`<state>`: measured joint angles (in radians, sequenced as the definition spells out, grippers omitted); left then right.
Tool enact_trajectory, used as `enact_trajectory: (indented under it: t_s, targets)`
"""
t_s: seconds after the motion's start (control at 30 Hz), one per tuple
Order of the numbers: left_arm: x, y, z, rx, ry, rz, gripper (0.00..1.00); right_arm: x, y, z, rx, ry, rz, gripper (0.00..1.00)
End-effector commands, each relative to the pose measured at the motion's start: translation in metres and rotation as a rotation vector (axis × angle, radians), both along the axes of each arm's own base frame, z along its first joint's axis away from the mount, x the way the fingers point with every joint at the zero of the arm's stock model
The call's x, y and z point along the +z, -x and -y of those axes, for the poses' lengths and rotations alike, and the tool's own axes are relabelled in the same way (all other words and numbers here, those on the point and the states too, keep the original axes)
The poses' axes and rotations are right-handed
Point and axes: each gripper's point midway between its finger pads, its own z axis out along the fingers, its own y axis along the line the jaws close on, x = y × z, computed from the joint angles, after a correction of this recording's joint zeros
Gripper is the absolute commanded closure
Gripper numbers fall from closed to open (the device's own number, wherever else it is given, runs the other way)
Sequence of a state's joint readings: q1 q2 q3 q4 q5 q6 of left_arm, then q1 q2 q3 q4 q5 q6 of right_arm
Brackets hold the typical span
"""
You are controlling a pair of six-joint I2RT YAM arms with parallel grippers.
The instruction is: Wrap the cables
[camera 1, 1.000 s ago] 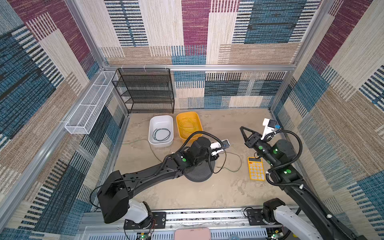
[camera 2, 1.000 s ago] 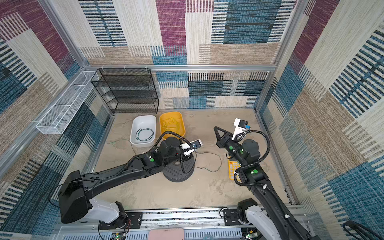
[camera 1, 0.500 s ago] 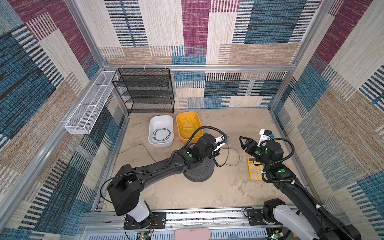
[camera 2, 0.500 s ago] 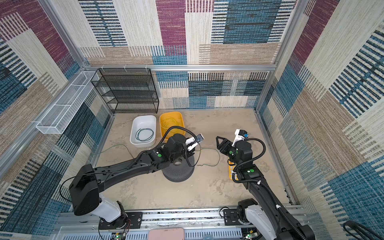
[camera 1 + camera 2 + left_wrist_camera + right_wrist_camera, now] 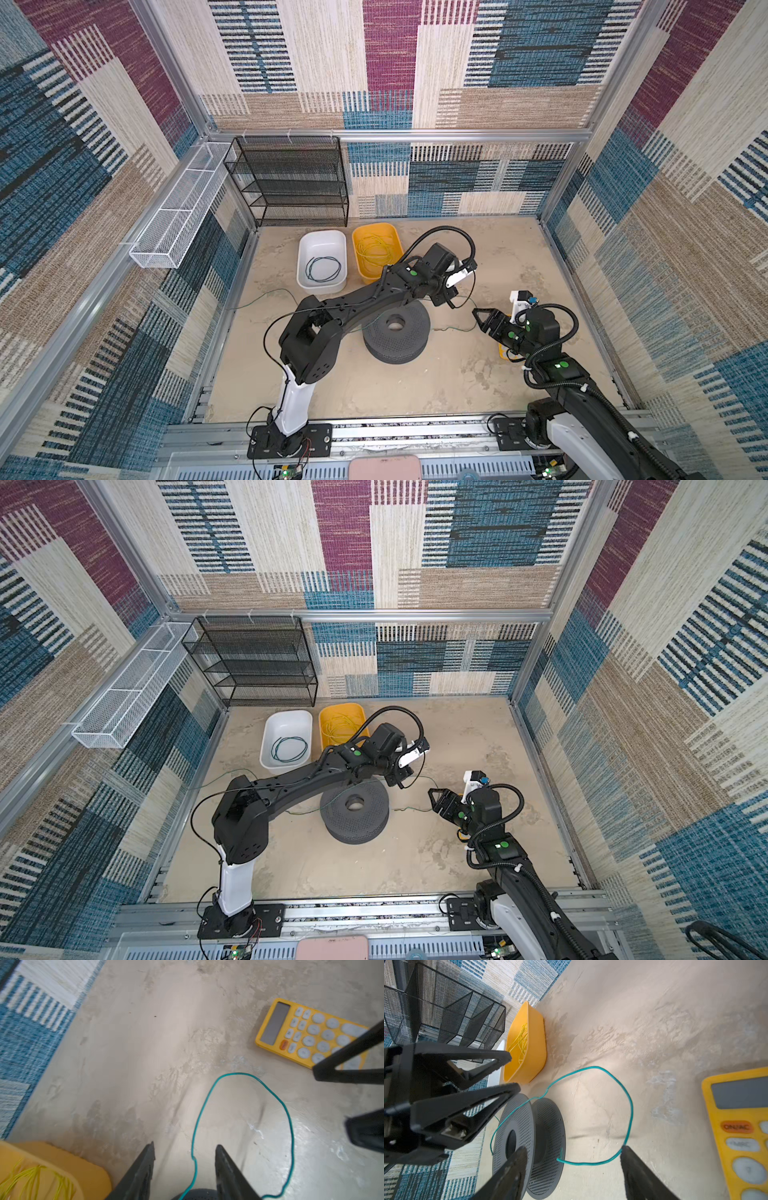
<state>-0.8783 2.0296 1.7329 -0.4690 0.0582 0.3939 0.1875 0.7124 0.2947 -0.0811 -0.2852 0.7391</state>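
From where I stood, the teal-green cable [image 5: 631,1105] lay slack on the sandy floor. It came off the rim of the dark grey perforated spool [image 5: 529,1136], swung out in a wide loop and curved back to the spool's lower flange. The left gripper [image 5: 185,1147] hung just past the spool with its jaws about half apart and nothing pinched. In its wrist view the cable [image 5: 239,1073] ran down between the two fingers, clear of both. The right gripper [image 5: 573,1149] sat low on the far side of the loop, jaws spread wide and empty. The loop's near stretch crossed the gap between them and appeared to brush the tip of one finger [image 5: 626,1152].

In both top views another length of the same cable [image 5: 266,296] trailed from the spool [image 5: 397,332] toward the left wall, passing under the left arm.

Behind the left gripper [image 5: 446,301] stood a yellow bin [image 5: 374,225] holding the coiled yellow cable [image 5: 376,249]. Just beside it was a white bin [image 5: 322,232] with the dark blue-black cable [image 5: 326,268] coiled inside. A yellow calculator [image 5: 307,1032] lay near the loop, largely under the right arm. A black wire rack [image 5: 291,178] stood against the back wall.
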Motion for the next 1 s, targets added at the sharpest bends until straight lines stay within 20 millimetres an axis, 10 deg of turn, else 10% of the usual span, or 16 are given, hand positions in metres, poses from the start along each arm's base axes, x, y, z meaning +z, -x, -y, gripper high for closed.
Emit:
enact_trajectory:
  t_s: [0.0, 0.57, 0.97]
  targets:
    - [-0.026, 0.028, -0.011, -0.140, -0.123, -0.118, 0.49, 0.005, -0.004, 0.007, -0.021, 0.024, 0.019, 0.26]
    - [-0.069, -0.001, -0.001, -0.110, -0.216, -0.090, 0.60, 0.008, -0.001, 0.007, -0.010, 0.006, 0.050, 0.26]
    - [0.005, 0.003, 0.006, -0.122, -0.039, 0.020, 0.41, 0.007, -0.002, 0.005, 0.006, -0.001, 0.061, 0.25]
